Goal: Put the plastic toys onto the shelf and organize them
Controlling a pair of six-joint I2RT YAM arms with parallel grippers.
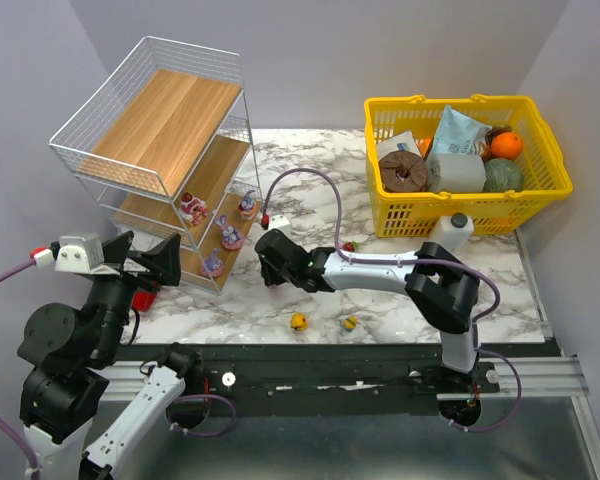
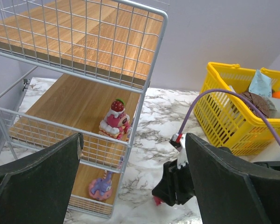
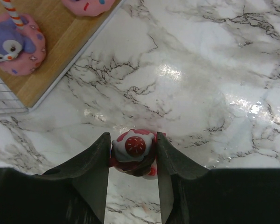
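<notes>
My right gripper is shut on a small red-and-white toy, low over the marble just right of the shelf's bottom tier. The white wire shelf stands at the far left. Several pink and purple toys are on it: one on the middle tier, others on the bottom tier. The left wrist view shows a pink strawberry-topped toy and a purple one. Two yellow ducks and a small red toy lie on the table. My left gripper is open and empty, near the shelf's front corner.
A yellow basket full of groceries stands at the far right. A red object lies under my left arm near the front edge. A purple cable loops over the marble table beside the shelf.
</notes>
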